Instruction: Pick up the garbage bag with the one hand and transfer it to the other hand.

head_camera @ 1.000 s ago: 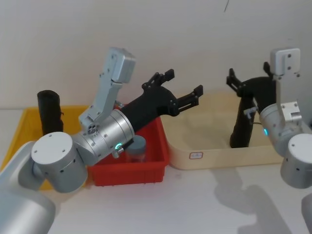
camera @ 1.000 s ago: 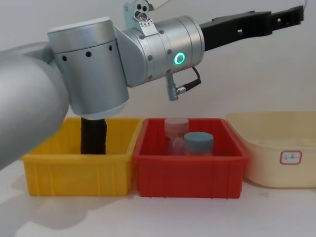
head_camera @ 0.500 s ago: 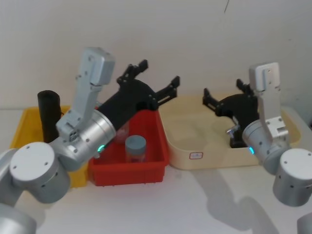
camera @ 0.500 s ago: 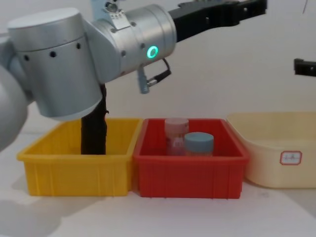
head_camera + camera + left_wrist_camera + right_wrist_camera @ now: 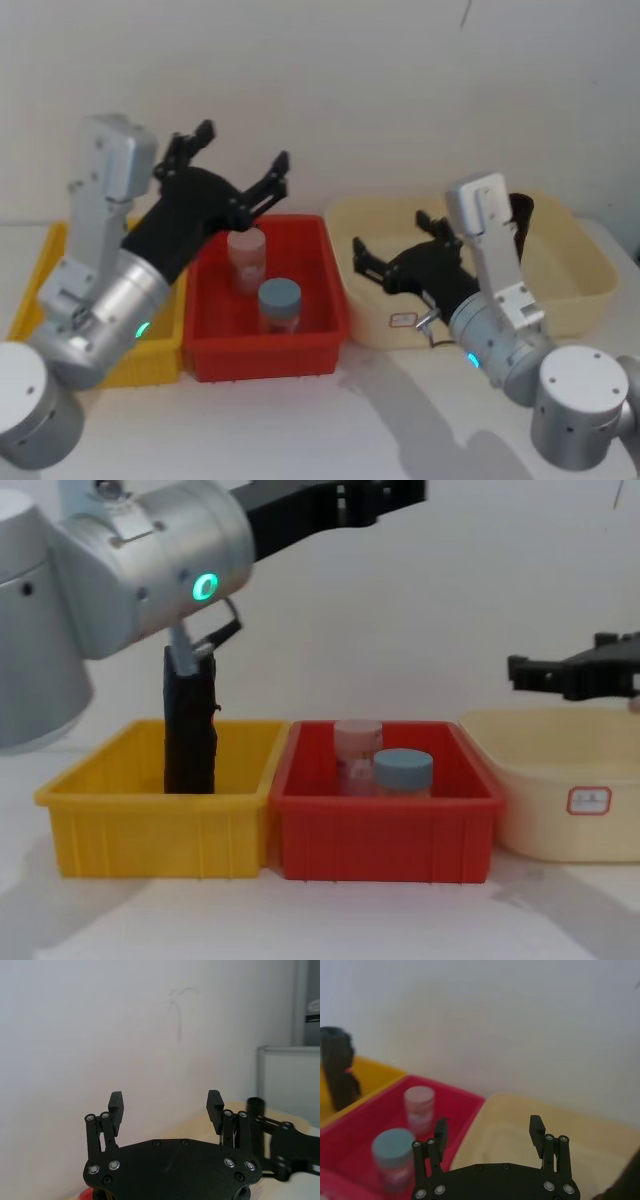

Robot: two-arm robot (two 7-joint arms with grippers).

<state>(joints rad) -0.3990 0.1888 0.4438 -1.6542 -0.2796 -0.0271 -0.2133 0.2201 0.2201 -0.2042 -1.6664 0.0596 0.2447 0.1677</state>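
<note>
The garbage bag (image 5: 189,735) stands upright in the yellow bin (image 5: 150,825), 9 o'clock from the red bin (image 5: 380,830), top above the rim, which we judge favours a side grasp. The left gripper (image 5: 243,148) hangs over the red bin, the right gripper (image 5: 488,1127) over the cream tub (image 5: 530,825) at 3 o'clock, both jaws released, empty. The left arm's cable (image 5: 228,632) masks the bag's top.

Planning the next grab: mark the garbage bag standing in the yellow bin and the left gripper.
garbage bag (image 5: 190,742), chest view, mid-height of the roll.
left gripper (image 5: 245,144), head view, midway between its open fingertips.
</note>
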